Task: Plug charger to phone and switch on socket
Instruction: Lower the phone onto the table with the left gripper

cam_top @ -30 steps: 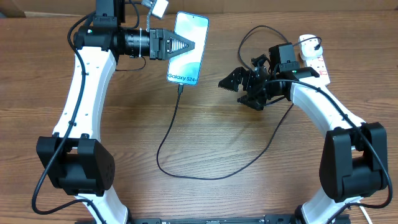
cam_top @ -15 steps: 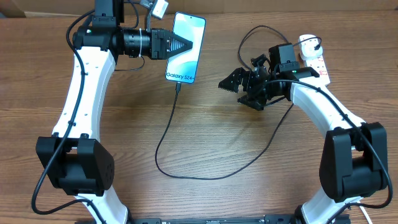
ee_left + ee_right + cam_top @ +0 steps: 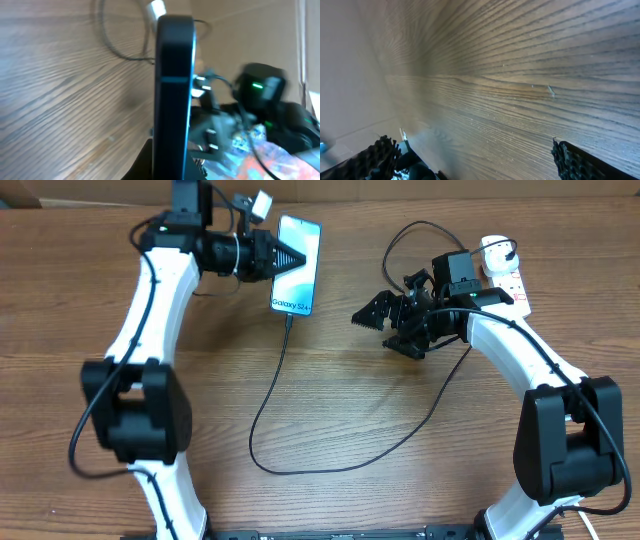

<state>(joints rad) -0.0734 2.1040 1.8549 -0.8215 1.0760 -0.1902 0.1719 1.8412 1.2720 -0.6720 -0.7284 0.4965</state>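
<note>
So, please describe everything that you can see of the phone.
The phone is a slim rectangle with black edges and a light blue screen facing up, with dark "Galaxy S24+" text near its nearer end. The left gripper clamps it from the side, at the far part of the table; whether it rests there is unclear. The black charger cable meets its nearer end, apparently plugged in.
</note>
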